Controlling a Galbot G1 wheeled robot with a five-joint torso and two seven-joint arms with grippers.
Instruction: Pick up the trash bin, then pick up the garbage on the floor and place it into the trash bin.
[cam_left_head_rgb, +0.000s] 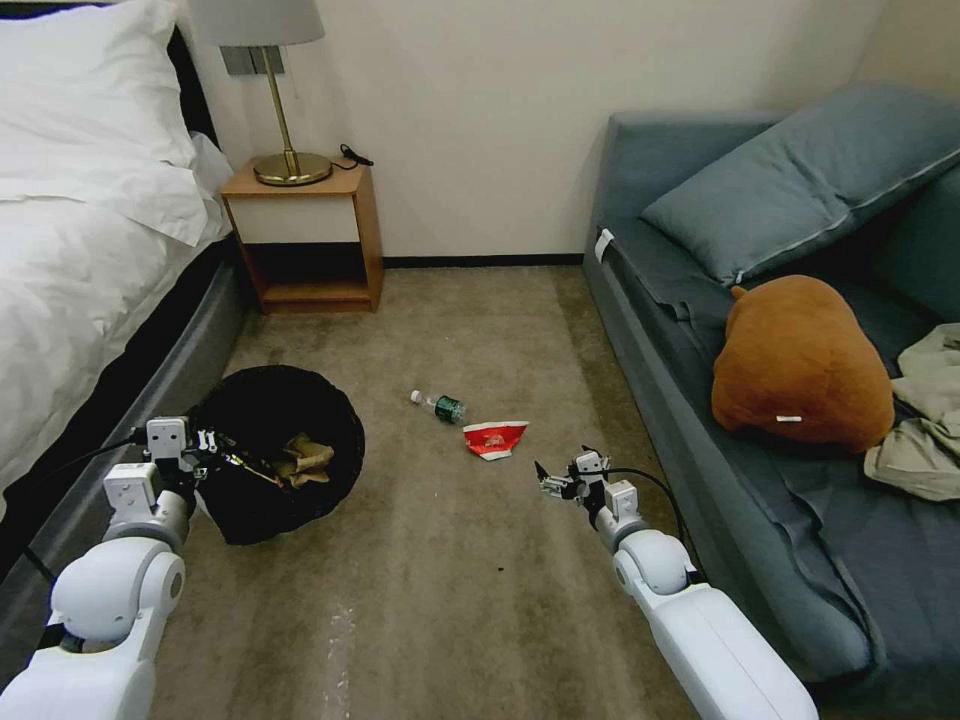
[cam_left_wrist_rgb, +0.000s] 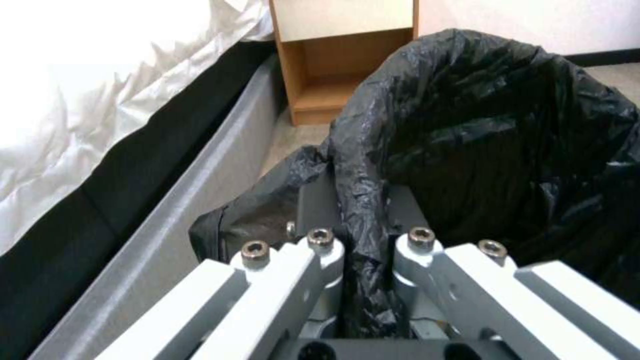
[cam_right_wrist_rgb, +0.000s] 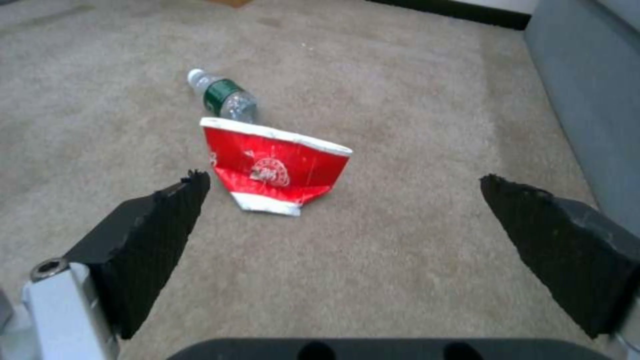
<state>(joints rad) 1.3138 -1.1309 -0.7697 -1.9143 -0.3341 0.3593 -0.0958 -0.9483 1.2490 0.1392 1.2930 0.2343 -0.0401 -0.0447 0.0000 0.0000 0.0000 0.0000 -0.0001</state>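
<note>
Now left gripper (cam_left_head_rgb: 215, 445), lower left of the head view, is clenched on the near rim of the trash bin (cam_left_head_rgb: 275, 450); wrist view shows crinkly black plastic bag (cam_left_wrist_rgb: 480, 130) pinched between its grey metal fingers (cam_left_wrist_rgb: 320, 260). Bin is round, glossy black liner, sits close beside the bed's (cam_left_head_rgb: 90, 250) grey base. Inside it: tan crumpled paper (cam_left_head_rgb: 305, 458), count unclear.

Right gripper (cam_left_head_rgb: 548, 482), centre-low in the head view, hovers over carpet with jaws released, wide apart, two black textured pads (cam_right_wrist_rgb: 160, 220), nothing between them.

On the floor, two garbage pieces: one small clear bottle (cam_left_head_rgb: 438, 405) with green label, lying on its side; one crushed red-and-white carton (cam_left_head_rgb: 494, 438), flattened wedge shape, just beside the bottle and just ahead of the right gripper.

Beige short-pile carpet (cam_left_head_rgb: 450, 580) forms an open strip between the bed on the left and the blue-grey sofa (cam_left_head_rgb: 700, 300) on the right; wooden nightstand (cam_left_head_rgb: 305, 235) at upper left.
</note>
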